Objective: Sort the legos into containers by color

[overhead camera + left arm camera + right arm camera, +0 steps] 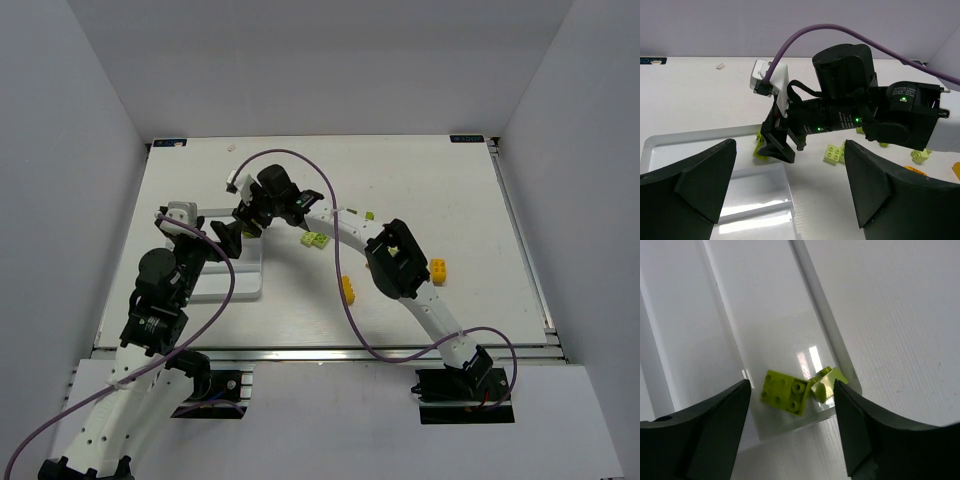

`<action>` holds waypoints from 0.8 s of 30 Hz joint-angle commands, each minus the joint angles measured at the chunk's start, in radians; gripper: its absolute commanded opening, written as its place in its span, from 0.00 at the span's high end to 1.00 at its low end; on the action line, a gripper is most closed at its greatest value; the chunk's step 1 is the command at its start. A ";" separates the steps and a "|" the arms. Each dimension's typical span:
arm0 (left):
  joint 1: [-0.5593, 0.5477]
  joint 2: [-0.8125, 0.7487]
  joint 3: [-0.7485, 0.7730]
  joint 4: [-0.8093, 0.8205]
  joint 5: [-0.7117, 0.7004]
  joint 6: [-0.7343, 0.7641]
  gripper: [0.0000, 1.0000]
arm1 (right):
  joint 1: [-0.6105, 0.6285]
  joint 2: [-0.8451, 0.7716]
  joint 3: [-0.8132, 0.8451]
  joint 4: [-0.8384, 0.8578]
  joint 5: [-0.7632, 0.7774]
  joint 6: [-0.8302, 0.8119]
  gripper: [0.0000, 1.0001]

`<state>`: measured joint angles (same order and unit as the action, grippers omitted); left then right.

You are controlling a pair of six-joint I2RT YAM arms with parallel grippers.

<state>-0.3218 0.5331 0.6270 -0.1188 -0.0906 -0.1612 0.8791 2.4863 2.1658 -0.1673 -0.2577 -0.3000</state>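
1. Worktop [420, 180]: white, rectangular, walled by pale panels on three sides.
2. Right arm [400, 265]: white and black, reaching from the near-right corner across the middle towards the left edge. A purple cable [300, 158] loops over it.
3. Left arm [160, 300]: rises from the near-left corner and leans over the tray.
4. Tray [245, 280]: shallow, white, raised rim, divided into compartments. It sits close to the left edge, nearer the front than the back.
5. Right gripper [787, 145]: hangs over the tray's far side with its fingers spread and nothing between them.
6. Left gripper [225, 240]: poised over the tray facing the right gripper, its fingers wide apart and empty.
7. Lime brick, flat [785, 392]: lies studs up in a tray compartment near its corner, directly below the right gripper.
8. Lime brick, tilted [827, 384]: same compartment, touching the flat one.
9. Loose lime brick [316, 241]: on the worktop near the middle, just right of the tray.
10. Orange-yellow brick [438, 271]: right of centre, beside the right arm.
11. Second orange-yellow brick [348, 289]: near the middle, towards the front edge.
12. Two small lime pieces [369, 215]: just beyond the right arm, near the centre.
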 commanded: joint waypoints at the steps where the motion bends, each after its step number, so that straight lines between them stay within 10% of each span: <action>1: 0.003 -0.001 -0.006 0.018 0.005 0.008 0.02 | 0.003 -0.007 0.034 0.052 -0.020 0.015 0.26; 8: 0.003 -0.007 -0.007 0.021 0.018 0.003 0.02 | -0.018 -0.139 -0.064 0.049 0.009 0.055 0.24; 17: 0.003 0.011 -0.006 0.031 0.089 -0.001 0.21 | -0.187 -0.414 -0.411 -0.024 0.133 0.193 0.46; 24: 0.003 0.027 -0.003 0.033 0.143 -0.004 0.18 | -0.284 -0.469 -0.515 -0.093 0.152 0.081 0.26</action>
<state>-0.3218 0.5560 0.6270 -0.0998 0.0166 -0.1650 0.5945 2.0411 1.6821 -0.2050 -0.1230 -0.1566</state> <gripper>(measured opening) 0.805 0.727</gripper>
